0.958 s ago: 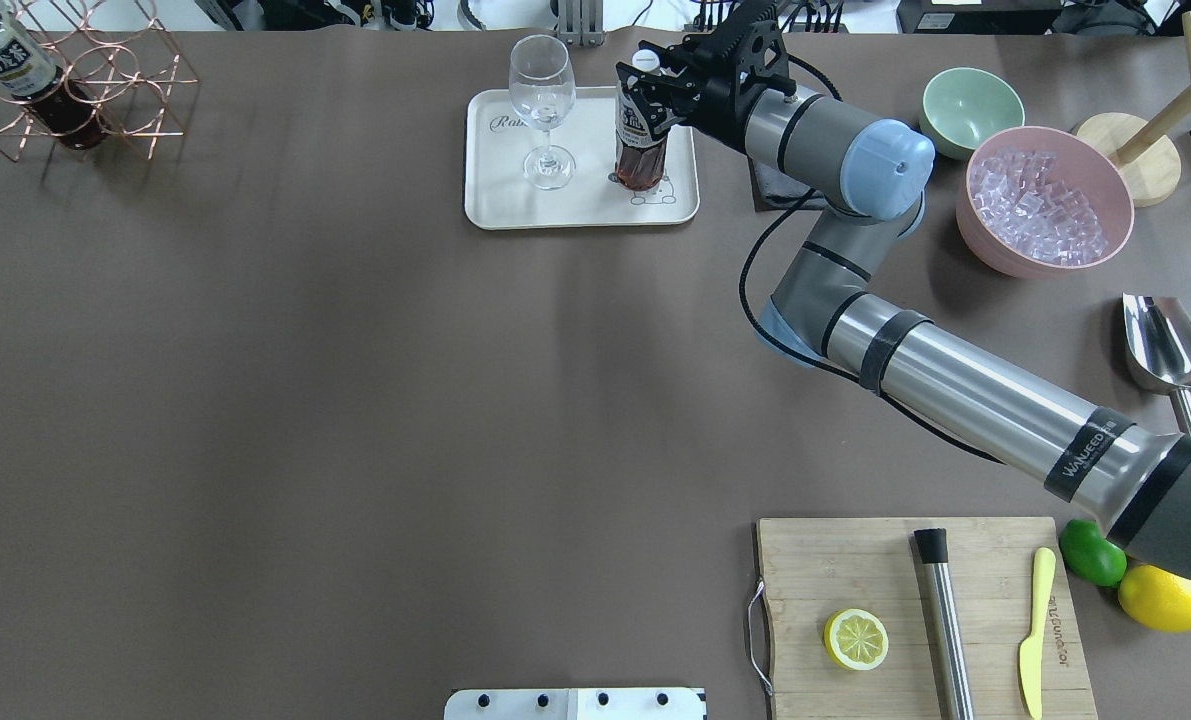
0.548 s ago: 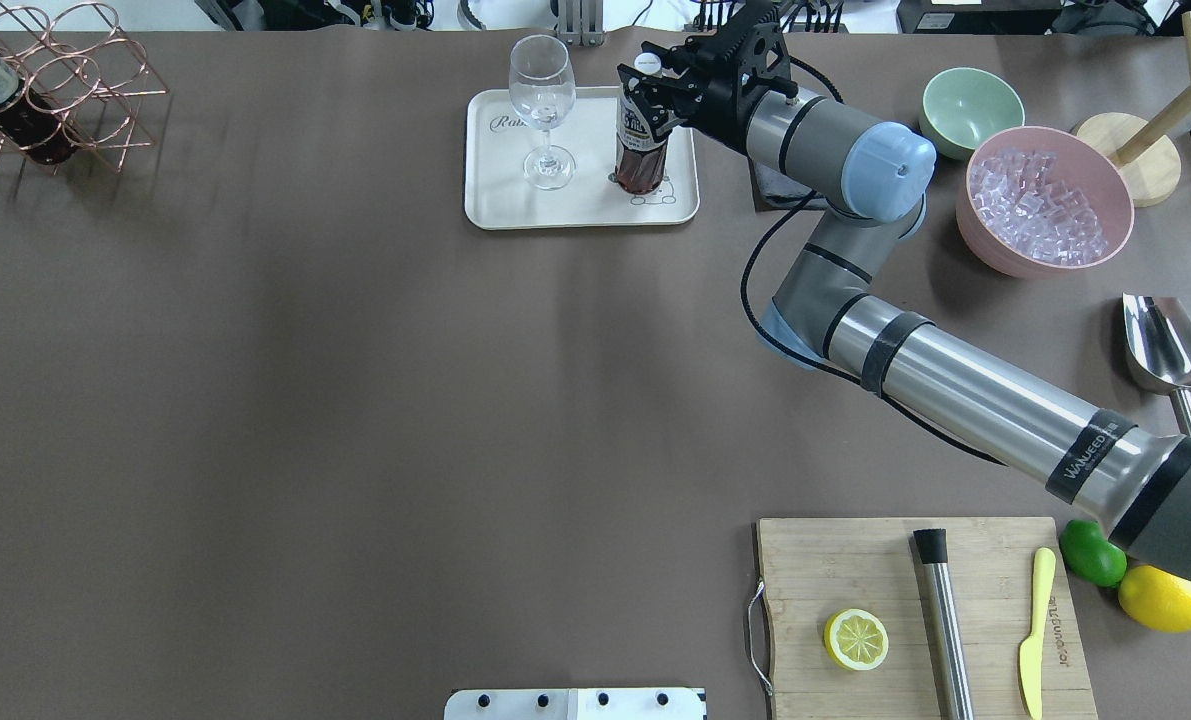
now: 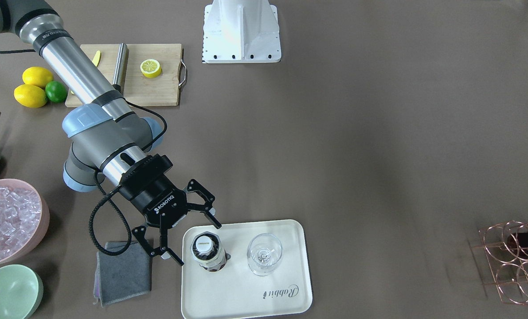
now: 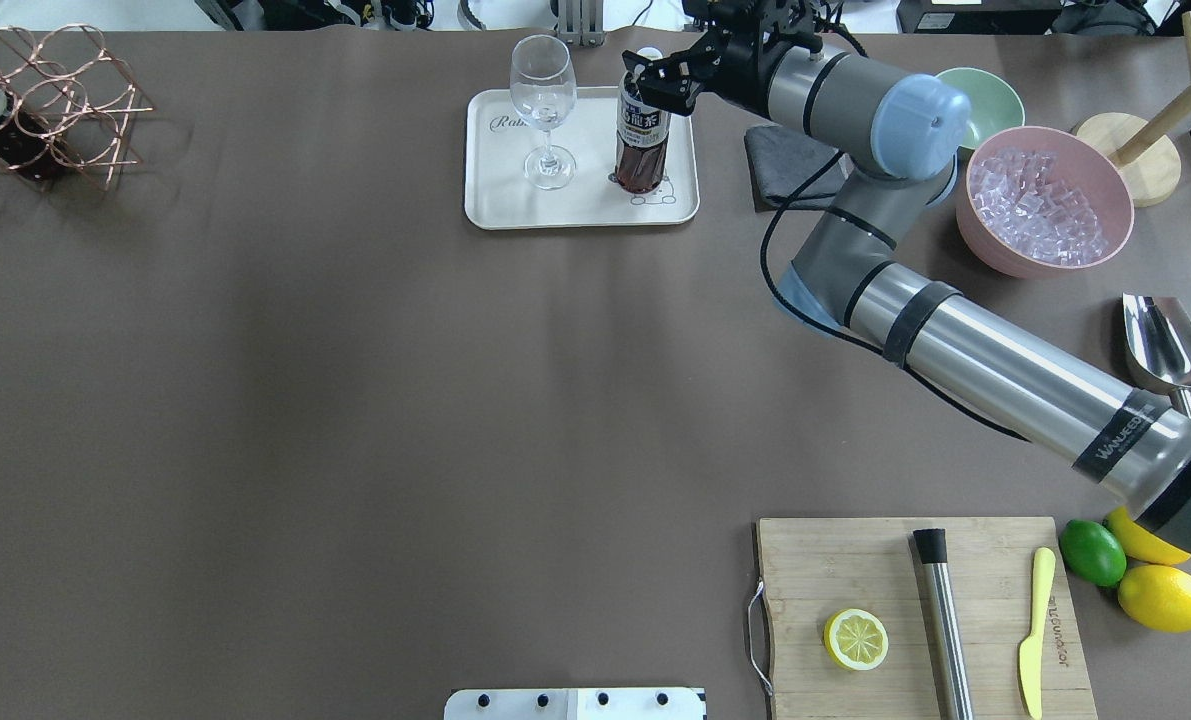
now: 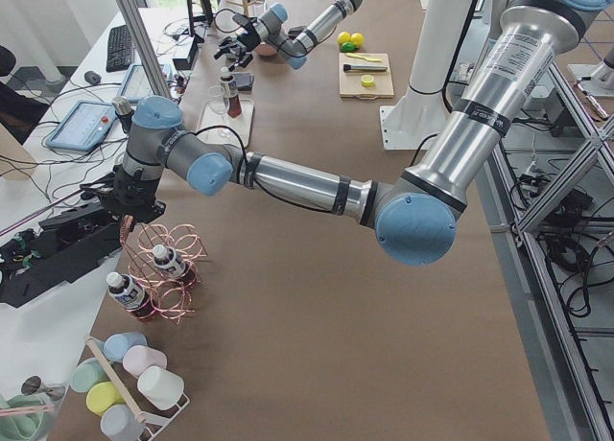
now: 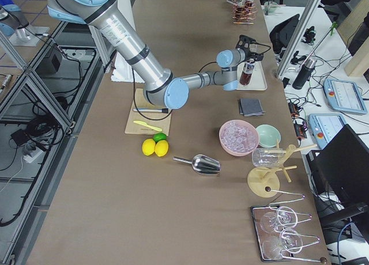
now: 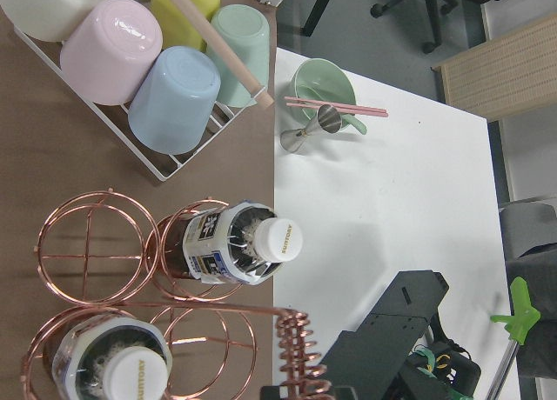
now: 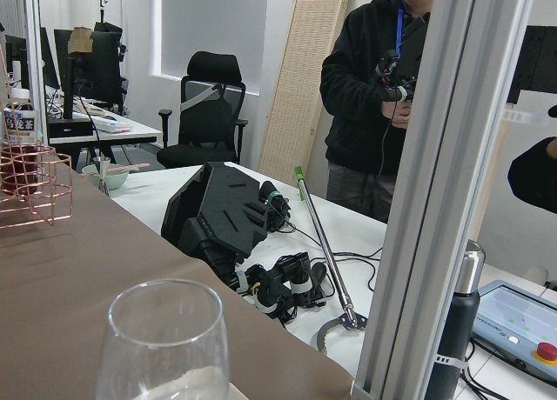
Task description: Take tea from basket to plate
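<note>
One tea bottle (image 4: 641, 140) stands upright on the cream plate (image 4: 575, 205), next to a wine glass (image 4: 542, 100). My right gripper (image 4: 657, 86) is open and empty, just beside and above the bottle's cap; the front view shows its spread fingers (image 3: 198, 244) apart from the bottle (image 3: 207, 252) on the plate (image 3: 246, 297). The copper wire basket (image 4: 55, 110) is at the far left corner and holds two more tea bottles (image 7: 235, 248) (image 7: 122, 365). My left gripper (image 5: 125, 220) is over the basket's handle; it is nearly shut.
A grey cloth (image 4: 785, 160) lies right of the plate. A pink bowl of ice (image 4: 1045, 200), a mint bowl (image 4: 990, 100) and a metal scoop (image 4: 1165, 345) are at the right. A cutting board (image 4: 915, 610) with lemon half, muddler and knife is front right.
My right gripper has let go of the tea bottle and drawn back up and to the right; the bottle stays on the plate. The basket has shifted left.
</note>
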You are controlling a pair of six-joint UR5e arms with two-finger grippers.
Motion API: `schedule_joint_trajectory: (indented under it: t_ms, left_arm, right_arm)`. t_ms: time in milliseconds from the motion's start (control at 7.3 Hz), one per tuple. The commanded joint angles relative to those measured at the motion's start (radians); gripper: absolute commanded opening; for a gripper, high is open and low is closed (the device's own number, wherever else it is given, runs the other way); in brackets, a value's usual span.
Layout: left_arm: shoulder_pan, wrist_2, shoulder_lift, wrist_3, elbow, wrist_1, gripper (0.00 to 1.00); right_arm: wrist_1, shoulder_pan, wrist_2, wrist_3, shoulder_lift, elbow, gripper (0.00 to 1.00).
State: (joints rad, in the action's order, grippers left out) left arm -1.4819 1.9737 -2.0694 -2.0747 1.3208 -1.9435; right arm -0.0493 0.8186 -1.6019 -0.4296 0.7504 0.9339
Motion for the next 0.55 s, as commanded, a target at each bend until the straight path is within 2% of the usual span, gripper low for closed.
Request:
schedule_joint_trajectory:
  t_ms: [0, 137, 274, 411]
  left_arm:
    - [0.002, 0.027, 0.025, 0.025, 0.032, 0.0, 0.97]
    - [-0.001, 0.03, 0.025, 0.031, 0.032, 0.0, 0.97]
    - [-0.009, 0.072, 0.025, 0.033, 0.032, 0.0, 0.97]
    - [-0.017, 0.1, 0.025, 0.057, 0.032, 0.009, 0.97]
  right_arm:
    - [0.254, 0.13, -0.337, -0.014, 0.061, 0.244, 1.0]
    - [0.414, 0.167, -0.46, -0.014, 0.108, 0.364, 1.0]
    - [0.601, 0.216, -0.615, -0.012, 0.134, 0.455, 1.0]
    - [0.769, 0.261, -0.741, -0.011, 0.142, 0.511, 1.0]
